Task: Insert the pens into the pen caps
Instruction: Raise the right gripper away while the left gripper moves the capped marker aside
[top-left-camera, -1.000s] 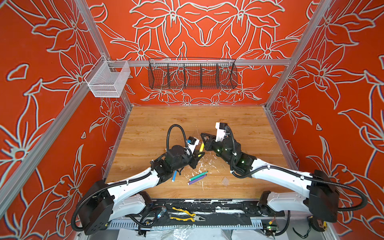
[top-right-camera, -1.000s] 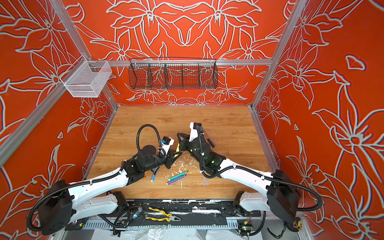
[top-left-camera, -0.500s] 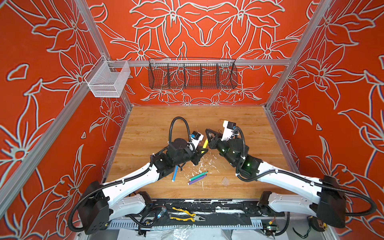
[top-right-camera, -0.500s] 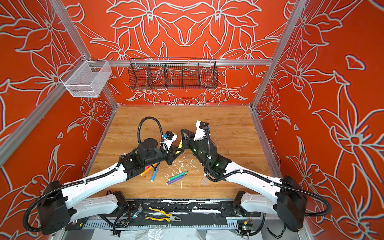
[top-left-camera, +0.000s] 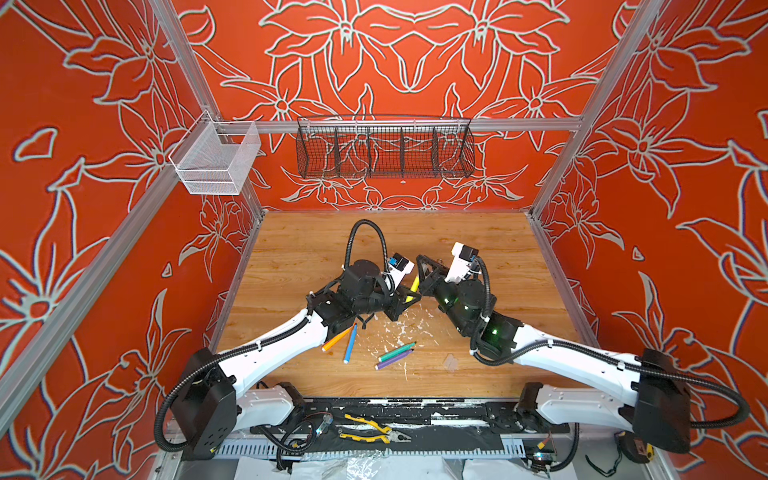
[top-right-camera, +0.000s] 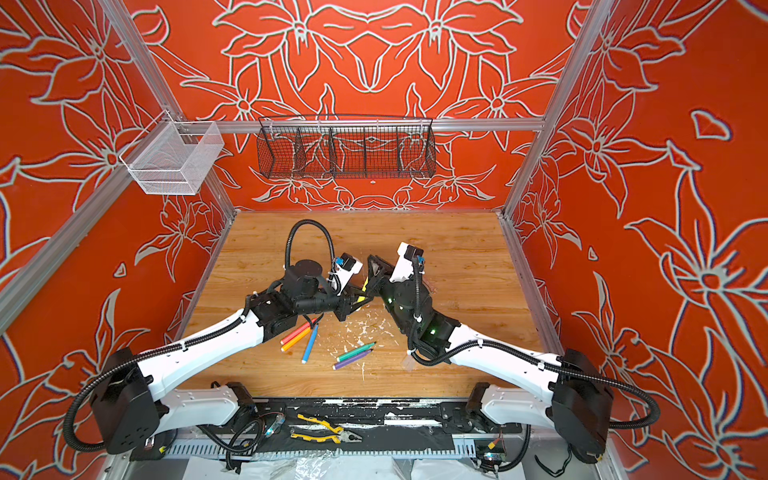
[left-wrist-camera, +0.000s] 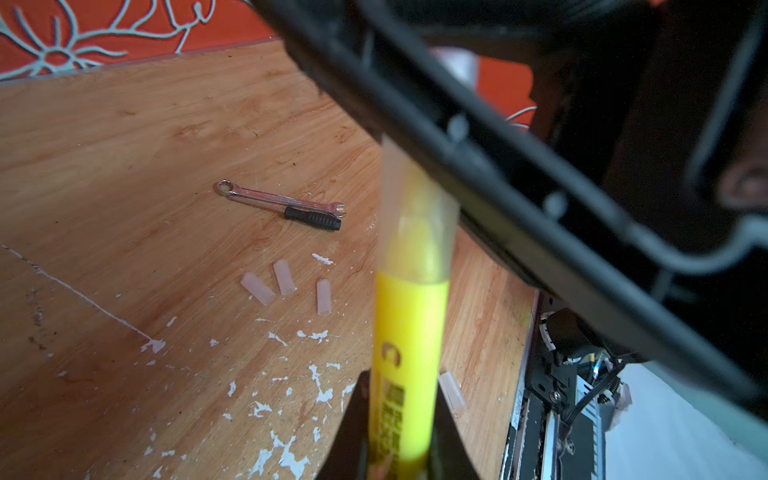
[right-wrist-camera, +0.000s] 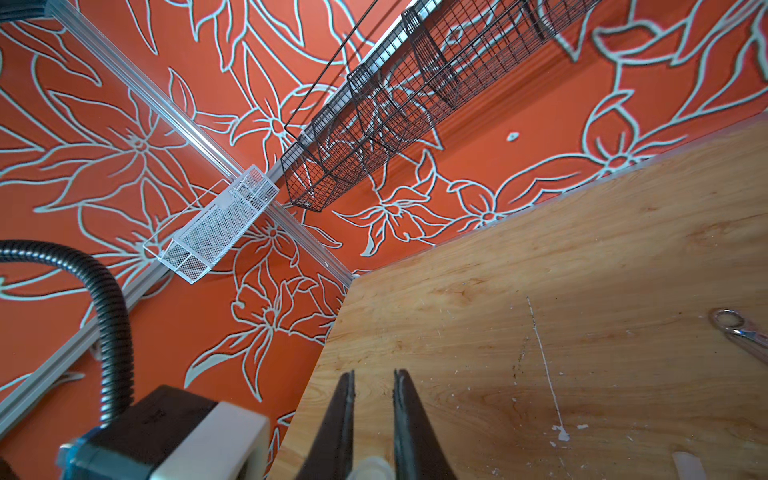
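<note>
Left pincer (left-wrist-camera: 401, 388) grips yellow pen (left-wrist-camera: 409, 316), label (left-wrist-camera: 390, 409) blurred; right pincer (right-wrist-camera: 374, 376) grips cap (left-wrist-camera: 415, 208).

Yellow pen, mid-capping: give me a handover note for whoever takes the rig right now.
Left gripper: shut on the yellow pen.
Right gripper: shut on a clear cap that covers the pen's tip; I cannot tell how far it is seated.
On the table: pink-red pen, orange pen, blue pen, green pen and purple pen. Four loose caps show in the left wrist view.
Done: nothing surely finished.
Left: press this cap home, then cap the five lying pens.
</note>
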